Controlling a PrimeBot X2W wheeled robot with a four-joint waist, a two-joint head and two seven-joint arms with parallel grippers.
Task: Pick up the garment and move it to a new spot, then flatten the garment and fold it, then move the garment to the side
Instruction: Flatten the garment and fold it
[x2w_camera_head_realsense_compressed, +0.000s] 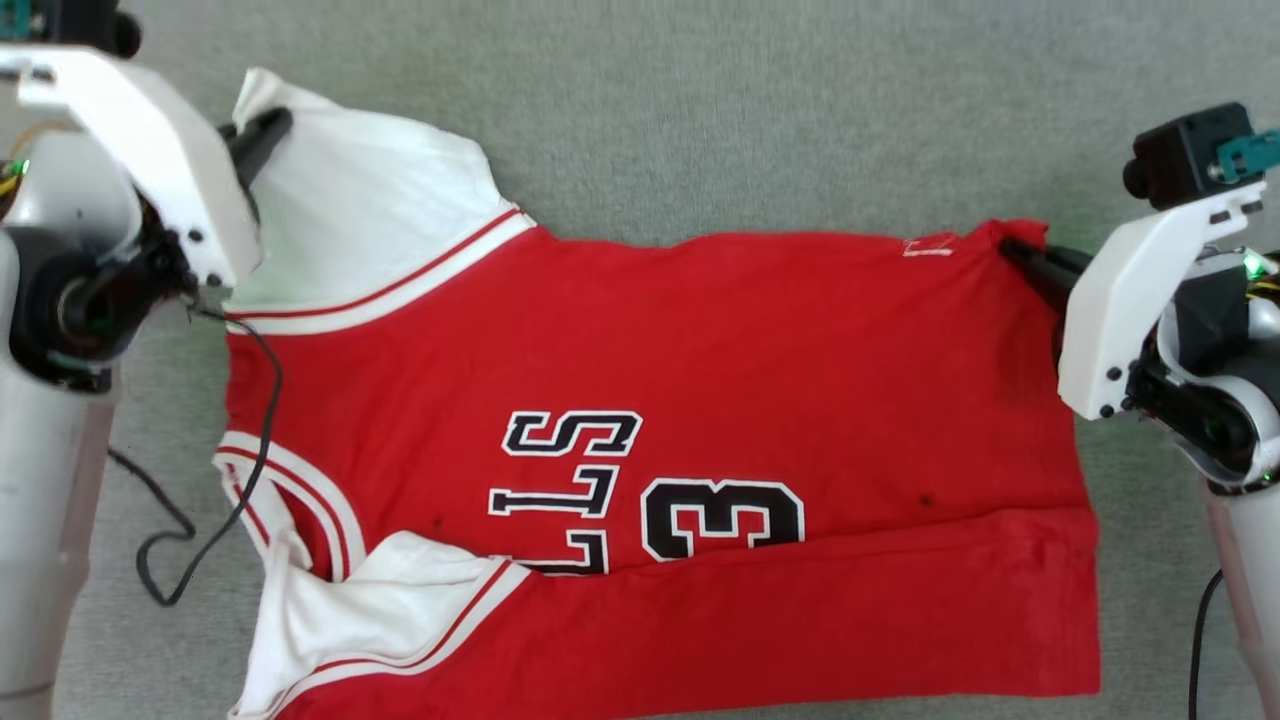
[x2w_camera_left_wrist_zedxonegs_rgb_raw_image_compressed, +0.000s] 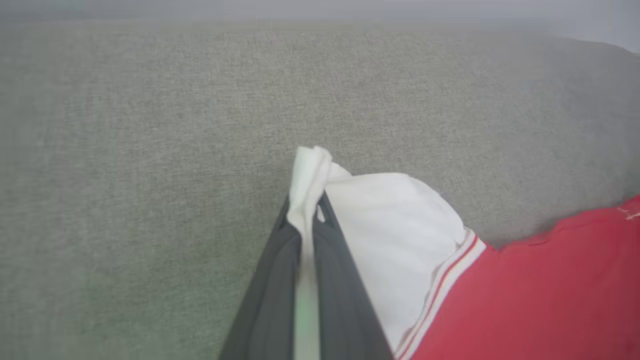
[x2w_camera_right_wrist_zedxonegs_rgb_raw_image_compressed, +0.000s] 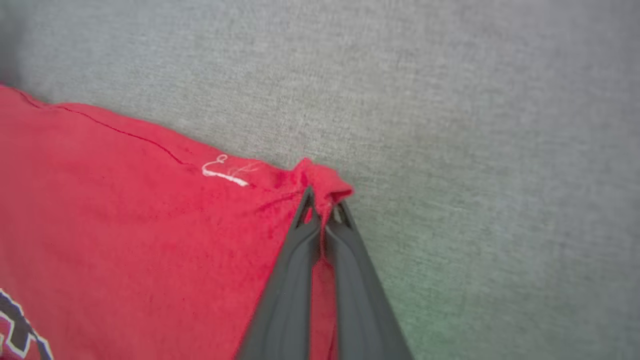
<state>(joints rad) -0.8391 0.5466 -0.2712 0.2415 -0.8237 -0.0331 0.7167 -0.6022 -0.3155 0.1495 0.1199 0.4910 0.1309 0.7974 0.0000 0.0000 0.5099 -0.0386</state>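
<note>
The garment (x2w_camera_head_realsense_compressed: 700, 360), a bright red jersey T-shirt with white sleeves, striped trim and black letters with a "3", lies spread sideways on the grey surface, its near part folded over. My left gripper (x2w_camera_head_realsense_compressed: 268, 125) is shut on the far white sleeve's edge; in the left wrist view white cloth (x2w_camera_left_wrist_zedxonegs_rgb_raw_image_compressed: 310, 170) is pinched between the dark fingers (x2w_camera_left_wrist_zedxonegs_rgb_raw_image_compressed: 280, 270). My right gripper (x2w_camera_head_realsense_compressed: 1012, 247) is shut on the garment's far red hem corner; in the right wrist view that red corner (x2w_camera_right_wrist_zedxonegs_rgb_raw_image_compressed: 322, 182) bunches between its fingertips (x2w_camera_right_wrist_zedxonegs_rgb_raw_image_compressed: 312, 207).
Grey fabric surface (x2w_camera_head_realsense_compressed: 750, 110) stretches beyond the garment. A black cable (x2w_camera_head_realsense_compressed: 255, 440) from the left arm loops over the garment's collar side and onto the surface. White forearms stand at both edges of the head view.
</note>
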